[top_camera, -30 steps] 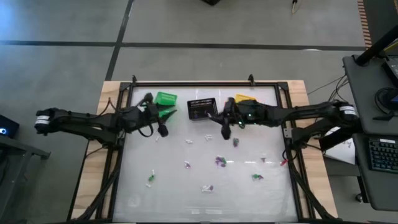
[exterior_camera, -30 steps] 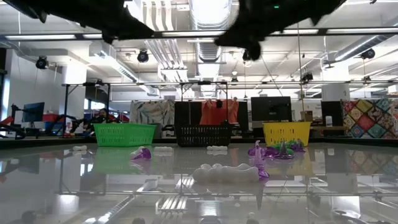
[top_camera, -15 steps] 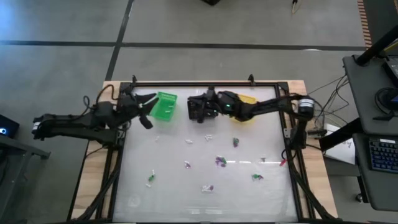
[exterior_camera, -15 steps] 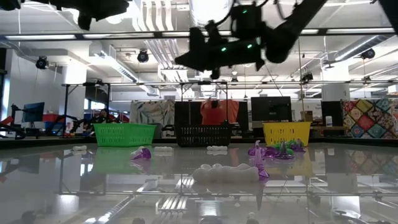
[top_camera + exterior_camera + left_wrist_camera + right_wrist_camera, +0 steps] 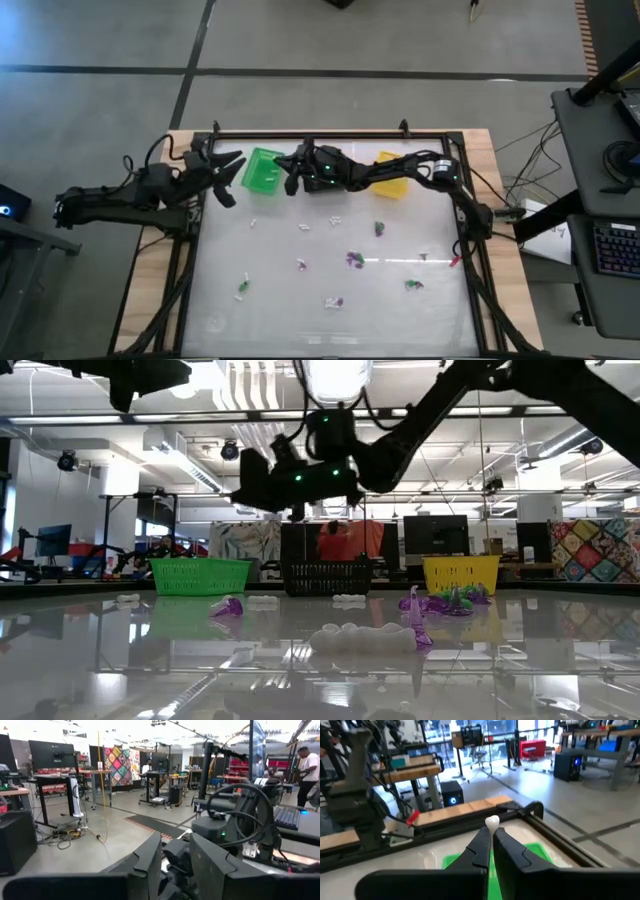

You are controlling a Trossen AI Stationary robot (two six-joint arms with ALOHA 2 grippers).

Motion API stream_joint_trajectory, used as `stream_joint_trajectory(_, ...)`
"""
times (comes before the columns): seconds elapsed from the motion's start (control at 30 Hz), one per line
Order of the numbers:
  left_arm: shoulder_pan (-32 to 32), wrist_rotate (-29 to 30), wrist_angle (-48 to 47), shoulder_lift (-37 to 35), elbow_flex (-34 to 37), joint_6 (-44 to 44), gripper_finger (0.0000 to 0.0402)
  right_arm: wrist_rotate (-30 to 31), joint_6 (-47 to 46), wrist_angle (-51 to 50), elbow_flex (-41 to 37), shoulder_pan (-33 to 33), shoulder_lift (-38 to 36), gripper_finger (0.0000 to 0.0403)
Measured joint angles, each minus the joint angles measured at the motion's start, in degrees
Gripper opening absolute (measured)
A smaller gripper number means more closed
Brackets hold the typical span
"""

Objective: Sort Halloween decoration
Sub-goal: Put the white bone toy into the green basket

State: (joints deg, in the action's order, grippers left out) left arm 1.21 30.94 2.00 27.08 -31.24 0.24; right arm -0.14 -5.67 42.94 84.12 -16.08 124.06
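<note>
Glass tabletop [image 5: 300,310] and open workshop frame a moment where the right claw [image 5: 490,836], pinched narrow, holds a tiny white trinket [image 5: 492,822] at the very tips of its fingers. Seen from its wrist, the green basket [image 5: 520,857] lies just below and ahead of that claw; the black basket [image 5: 330,185] sits under its arm and the yellow basket [image 5: 392,186] behind it. Such a piece is probably light, hard and slick, so a tip pinch across its body looks the only workable hold, and it could pop free easily. More trinkets [image 5: 354,260] lie scattered well to the side of the claw. Its shape is too small to make out. The left claw [image 5: 222,172] hovers slightly open beside the green basket, empty.
</note>
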Motion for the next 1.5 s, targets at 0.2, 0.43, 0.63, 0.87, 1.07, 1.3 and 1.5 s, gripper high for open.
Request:
stream_joint_trajectory(0.2,0.00,0.00,-0.75,-0.19,0.02,-0.55,0.0084,0.09,0.15,-5.57,6.34,0.00,4.30,0.0009)
stream_joint_trajectory(0.43,-0.02,0.00,-2.24,-0.19,0.02,-0.84,0.0084,0.15,0.11,-7.10,7.75,0.00,5.54,0.0015)
stream_joint_trajectory(0.63,-0.02,0.00,-2.18,0.02,0.16,-1.01,0.0084,0.15,-0.33,-7.55,7.75,-0.09,5.52,0.0058)
stream_joint_trajectory(0.87,-0.02,0.00,-2.15,0.03,0.22,-1.01,0.0084,0.17,-0.33,-9.70,7.75,-0.09,5.52,0.0111)
stream_joint_trajectory(1.07,-0.02,-0.05,-5.34,0.45,0.24,-4.10,0.0084,0.02,0.55,-11.42,7.75,-0.06,3.73,0.0133)
stream_joint_trajectory(1.3,0.00,-0.56,-15.09,3.25,0.26,-15.09,0.0084,-0.31,6.84,-26.19,7.75,0.79,-3.77,0.0137)
stream_joint_trajectory(1.5,-0.04,-6.70,-19.53,9.60,0.28,-22.98,0.0084,-0.17,11.02,-42.23,7.69,1.98,-12.16,0.0137)
